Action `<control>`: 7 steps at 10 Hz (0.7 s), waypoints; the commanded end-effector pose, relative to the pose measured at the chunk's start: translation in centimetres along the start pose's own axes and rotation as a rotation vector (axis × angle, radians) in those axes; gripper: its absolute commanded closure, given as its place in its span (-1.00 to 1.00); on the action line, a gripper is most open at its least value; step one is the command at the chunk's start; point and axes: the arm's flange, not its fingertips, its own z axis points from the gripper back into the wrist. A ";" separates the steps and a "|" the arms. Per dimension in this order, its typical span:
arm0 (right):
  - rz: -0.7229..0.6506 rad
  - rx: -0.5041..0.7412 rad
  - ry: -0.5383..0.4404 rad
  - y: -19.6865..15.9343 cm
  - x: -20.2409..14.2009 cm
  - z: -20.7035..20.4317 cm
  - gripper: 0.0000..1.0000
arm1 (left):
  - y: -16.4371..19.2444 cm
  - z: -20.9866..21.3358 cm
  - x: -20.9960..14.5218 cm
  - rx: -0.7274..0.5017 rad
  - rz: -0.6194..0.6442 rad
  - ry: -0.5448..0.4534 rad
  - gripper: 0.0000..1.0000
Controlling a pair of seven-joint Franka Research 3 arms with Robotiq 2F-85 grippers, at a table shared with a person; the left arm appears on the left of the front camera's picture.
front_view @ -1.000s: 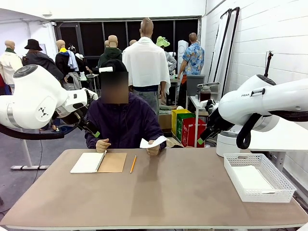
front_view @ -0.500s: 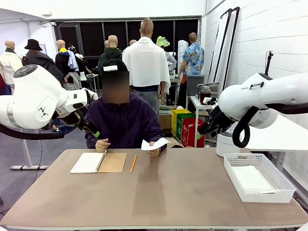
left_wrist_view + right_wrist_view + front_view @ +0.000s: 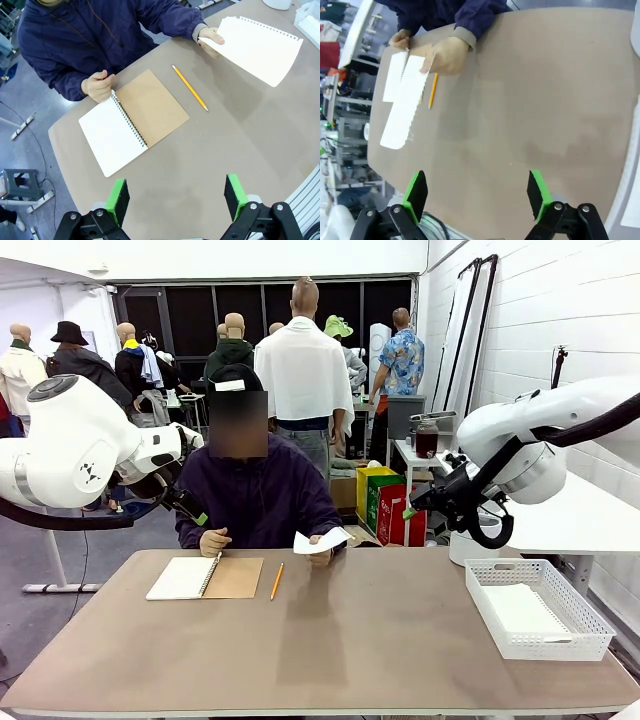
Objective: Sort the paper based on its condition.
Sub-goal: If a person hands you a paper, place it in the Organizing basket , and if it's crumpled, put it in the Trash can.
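Front view: the person's hand (image 3: 318, 552) holds the paper (image 3: 322, 538) just above the counter (image 3: 380, 640), at 12 o'clock of it. An open notebook (image 3: 205, 578) and a pencil (image 3: 277, 581) lie at 10 o'clock. A white basket (image 3: 555, 645) stands at 3 o'clock.

Left wrist view: the left pincer (image 3: 176, 197) has its fingers apart, with nothing between them. The paper is at 1 o'clock.

Right wrist view: the right pincer (image 3: 477, 192) is apart too and empty, with the paper at 10 o'clock.
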 end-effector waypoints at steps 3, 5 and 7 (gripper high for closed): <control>0.000 0.000 0.000 0.0 0.0 0.0 -1.00 | 0.1 0.0 0.1 -0.001 0.002 -0.005 -1.00; 0.000 0.000 0.000 0.0 0.0 0.0 -1.00 | 0.1 0.0 0.1 -0.001 0.002 -0.005 -1.00; -0.074 0.096 -0.004 -0.2 1.5 -0.8 -1.00 | 0.1 0.0 0.1 -0.001 0.002 -0.005 -1.00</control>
